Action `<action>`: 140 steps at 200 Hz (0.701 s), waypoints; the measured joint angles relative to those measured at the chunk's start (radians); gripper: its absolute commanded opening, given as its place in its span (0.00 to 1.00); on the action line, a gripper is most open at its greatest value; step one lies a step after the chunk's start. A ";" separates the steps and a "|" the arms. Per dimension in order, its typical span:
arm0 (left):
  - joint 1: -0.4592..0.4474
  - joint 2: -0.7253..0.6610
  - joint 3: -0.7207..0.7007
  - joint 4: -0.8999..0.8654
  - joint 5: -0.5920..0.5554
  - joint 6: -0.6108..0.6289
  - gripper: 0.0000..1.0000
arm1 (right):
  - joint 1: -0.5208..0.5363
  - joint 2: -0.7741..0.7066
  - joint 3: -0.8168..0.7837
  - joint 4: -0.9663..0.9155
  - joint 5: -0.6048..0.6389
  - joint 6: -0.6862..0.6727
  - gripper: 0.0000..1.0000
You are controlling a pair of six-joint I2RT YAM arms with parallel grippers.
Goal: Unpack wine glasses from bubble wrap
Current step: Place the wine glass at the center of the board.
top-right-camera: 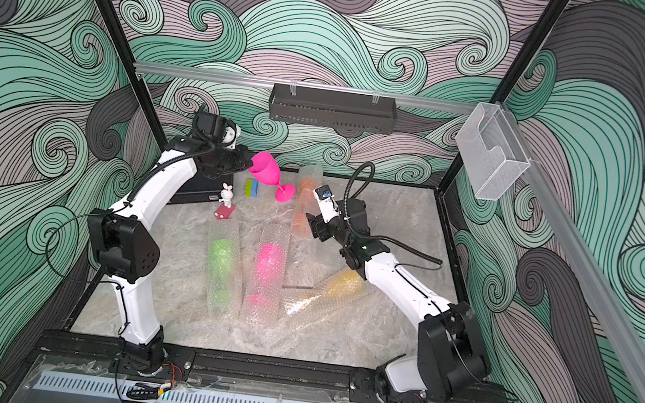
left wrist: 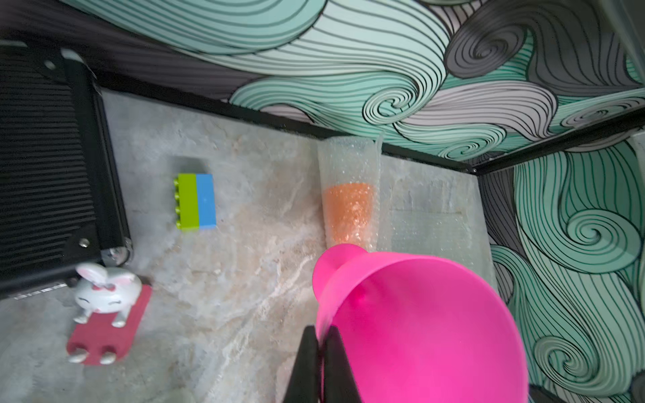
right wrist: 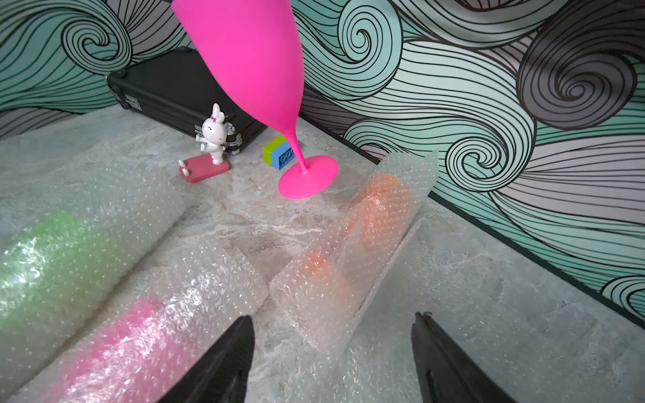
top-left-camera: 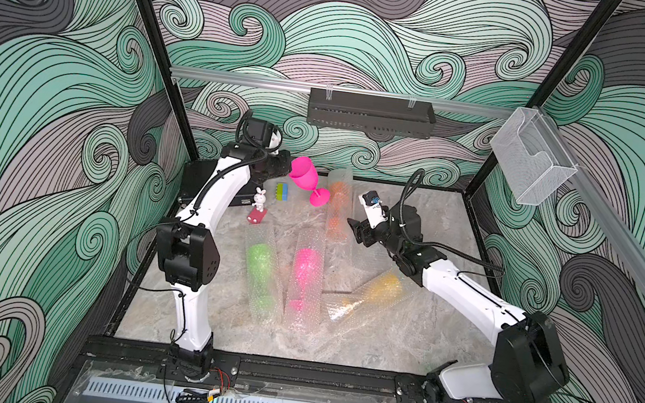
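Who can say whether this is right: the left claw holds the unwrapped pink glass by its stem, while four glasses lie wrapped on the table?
No. The left claw grips the unwrapped pink glass by the rim of its bowl, not its stem; the left wrist view shows it. The green glass, second pink glass, orange glass and yellow glass lie wrapped on the table.

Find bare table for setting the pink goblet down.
Crowded: centre, where green tube, pink tube and yellow tube lie packed together. Bare: front strip of table between their near ends and the front rail; small gap between block and orange tube.
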 measured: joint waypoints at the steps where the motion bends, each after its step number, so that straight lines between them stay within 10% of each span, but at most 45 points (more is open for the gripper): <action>1: 0.000 0.002 0.001 0.000 -0.002 0.001 0.00 | 0.000 0.000 0.001 -0.003 0.000 0.004 0.75; 140: -0.061 0.359 0.411 -0.202 -0.279 0.163 0.00 | 0.000 0.000 0.010 -0.121 -0.027 0.214 0.74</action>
